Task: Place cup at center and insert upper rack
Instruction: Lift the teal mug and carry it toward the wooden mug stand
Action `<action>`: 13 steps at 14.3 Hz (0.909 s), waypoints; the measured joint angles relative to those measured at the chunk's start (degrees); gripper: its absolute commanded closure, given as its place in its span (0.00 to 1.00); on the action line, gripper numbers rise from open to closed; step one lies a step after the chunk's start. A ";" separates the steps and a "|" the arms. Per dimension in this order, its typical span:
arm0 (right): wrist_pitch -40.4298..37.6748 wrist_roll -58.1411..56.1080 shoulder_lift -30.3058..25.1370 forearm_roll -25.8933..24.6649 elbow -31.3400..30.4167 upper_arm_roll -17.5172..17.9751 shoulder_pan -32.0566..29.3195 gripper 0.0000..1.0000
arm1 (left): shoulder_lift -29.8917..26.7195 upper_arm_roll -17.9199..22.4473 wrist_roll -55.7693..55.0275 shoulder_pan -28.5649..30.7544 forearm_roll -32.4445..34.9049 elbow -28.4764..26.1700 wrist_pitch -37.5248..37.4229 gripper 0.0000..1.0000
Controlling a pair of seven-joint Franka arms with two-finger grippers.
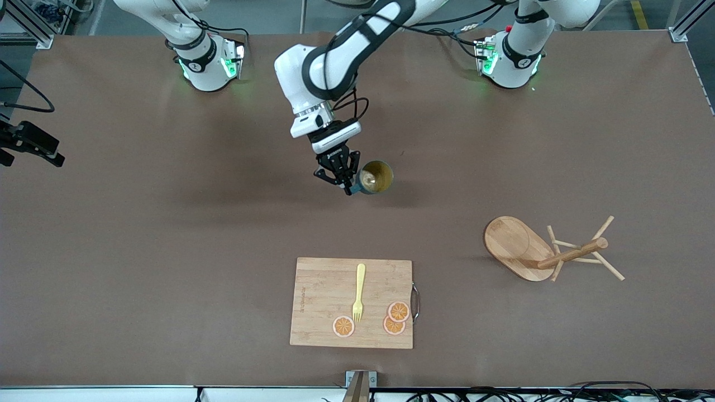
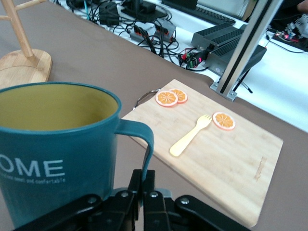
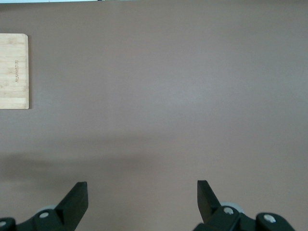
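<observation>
Cup (image 1: 376, 177) is looking rigid, light, glazed so prob slippery; left end effector (image 1: 342, 180) is clenching its thin handle (image 2: 144, 144) over mid tabletop (image 1: 167, 223). Upper rack (image 1: 539, 252) is lying tipped toward left arm's end; best grabbed by post. Right end effector (image 3: 142, 199) is waiting, released. Counting: 1 cup, 1 rack, 1 cutting board (image 1: 324, 301), 1 fork (image 1: 359, 291), 3 orange slices (image 1: 398, 311).

The cup's (image 2: 57, 149) base and the upper rack's (image 2: 21, 53) pegs are cut off.

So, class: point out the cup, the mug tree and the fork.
cup (image 1: 377, 177): front view, yellow inside.
mug tree (image 1: 511, 243): front view, oval base.
fork (image 1: 360, 290): front view, handle.
</observation>
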 measured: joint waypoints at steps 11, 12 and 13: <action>-0.58 0.00 0.02 0.06 0.44 0.19 0.04 0.00 | -17.60 -0.04 27.85 18.19 -38.58 -4.11 3.65 1.00; -0.58 0.00 0.02 0.06 0.56 0.19 0.04 0.00 | -18.85 -0.06 28.94 19.71 -41.53 -5.02 4.01 1.00; -0.59 0.00 0.02 0.06 0.70 0.18 0.04 0.00 | -20.34 -0.07 30.06 21.15 -44.35 -6.73 5.07 1.00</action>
